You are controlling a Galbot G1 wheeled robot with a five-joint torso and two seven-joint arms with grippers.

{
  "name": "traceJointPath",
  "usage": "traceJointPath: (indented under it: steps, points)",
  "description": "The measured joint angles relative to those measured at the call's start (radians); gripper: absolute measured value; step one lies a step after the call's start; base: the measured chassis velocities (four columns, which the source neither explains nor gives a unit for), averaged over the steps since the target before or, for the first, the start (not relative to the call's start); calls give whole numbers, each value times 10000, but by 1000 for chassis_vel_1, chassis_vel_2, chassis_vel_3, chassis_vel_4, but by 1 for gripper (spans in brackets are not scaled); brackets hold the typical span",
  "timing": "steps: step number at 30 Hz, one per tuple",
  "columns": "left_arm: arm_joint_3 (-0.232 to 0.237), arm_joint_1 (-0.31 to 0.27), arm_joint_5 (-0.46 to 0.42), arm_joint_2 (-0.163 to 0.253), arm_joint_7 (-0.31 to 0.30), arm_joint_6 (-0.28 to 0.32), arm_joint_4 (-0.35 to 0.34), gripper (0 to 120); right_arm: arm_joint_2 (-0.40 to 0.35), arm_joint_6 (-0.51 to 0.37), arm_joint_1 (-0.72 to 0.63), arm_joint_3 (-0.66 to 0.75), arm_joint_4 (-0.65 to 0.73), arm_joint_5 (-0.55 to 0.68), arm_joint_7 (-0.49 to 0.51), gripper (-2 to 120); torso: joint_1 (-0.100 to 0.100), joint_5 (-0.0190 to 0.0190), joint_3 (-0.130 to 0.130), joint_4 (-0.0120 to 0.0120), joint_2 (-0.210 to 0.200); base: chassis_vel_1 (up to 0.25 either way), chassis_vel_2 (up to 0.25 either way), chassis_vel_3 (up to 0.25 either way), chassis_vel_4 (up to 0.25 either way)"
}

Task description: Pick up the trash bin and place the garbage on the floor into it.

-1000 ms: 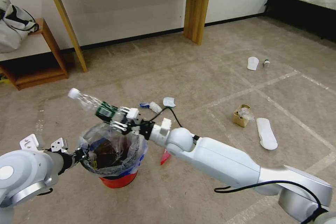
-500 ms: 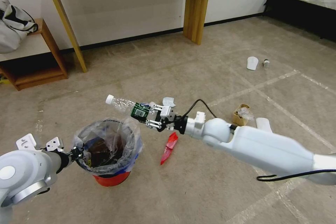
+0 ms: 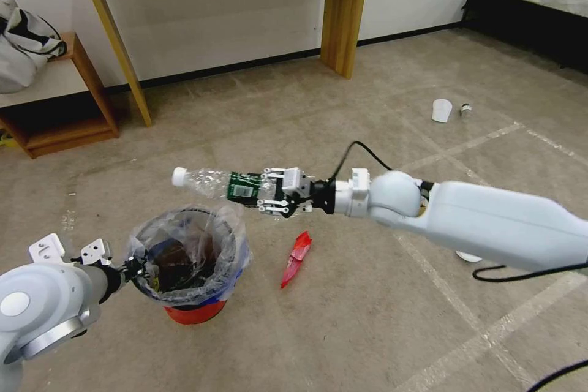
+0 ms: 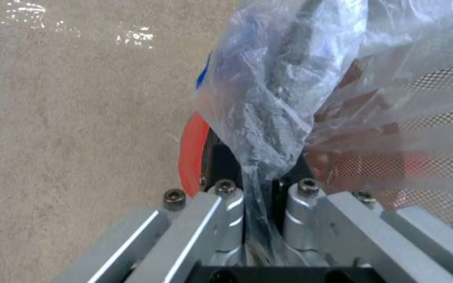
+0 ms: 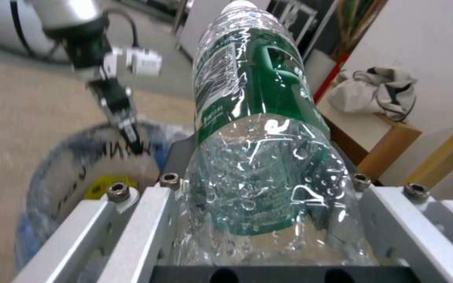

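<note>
The left gripper (image 3: 130, 269) has its jaws shut tight on the bag-lined rim of the trash bin (image 3: 190, 257), which is on the floor (image 3: 343, 331) at the robot's left. The right gripper (image 3: 277, 193) has its jaws squeezed on 1 green-labelled bottle (image 3: 214, 182). The bottle lies flat, cap pointing left, just above and behind the bin's open mouth.

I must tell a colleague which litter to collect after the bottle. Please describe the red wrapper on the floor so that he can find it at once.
Start at the trash bin, which the left gripper holds by its rim. Just to the robot's right of it, on the beige floor, lies the red wrapper, flat, narrow and bright red, below the bottle in the right gripper. No other loose litter nearby is red.
</note>
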Motion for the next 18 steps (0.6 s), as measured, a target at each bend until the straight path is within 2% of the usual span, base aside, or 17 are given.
traceJointPath:
  steps: [6, 10, 18]
  points:
    - [0, -17, -3, -25, 41, 14, -64, 4, 386, -139, 260, -282, -356, -96, 30, 35, 0, 0, 0, -2, 0, 0, 0, 0, 0]
    - [5, -63, -7, -55, 51, 20, -71, 4, 764, -311, 121, -378, -593, -605, 296, 35, 0, 0, 0, -1, 0, 0, 0, 0, 0]
    - [57, -82, -11, -134, 56, 21, -75, 4, 996, -513, -195, -401, -1065, -1042, 740, 35, 0, 0, 0, -2, 0, 0, 0, 0, 0]
